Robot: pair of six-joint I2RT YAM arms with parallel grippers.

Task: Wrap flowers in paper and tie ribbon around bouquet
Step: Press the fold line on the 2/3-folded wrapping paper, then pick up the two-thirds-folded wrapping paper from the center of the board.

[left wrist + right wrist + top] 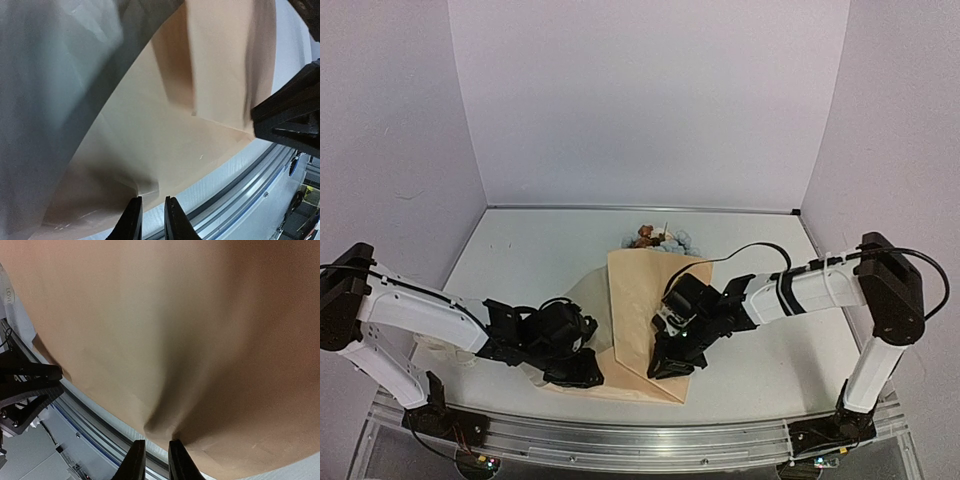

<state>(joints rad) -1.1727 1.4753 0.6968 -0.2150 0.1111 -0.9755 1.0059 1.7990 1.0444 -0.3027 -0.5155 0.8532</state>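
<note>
The tan paper lies folded over in the middle of the table, and it fills much of both wrist views. The flowers show only as blue and brown heads poking out past its far edge. My left gripper is low at the paper's near left corner, jaws a narrow gap apart, with nothing between them. My right gripper stands at the near edge where the paper puckers up, jaws also slightly apart. I cannot make out the ribbon for certain.
A pale whitish sheet lies left of the paper, partly under my left arm. The metal rail runs along the table's near edge just behind both grippers. A small white printed strip shows at the left edge of the right wrist view.
</note>
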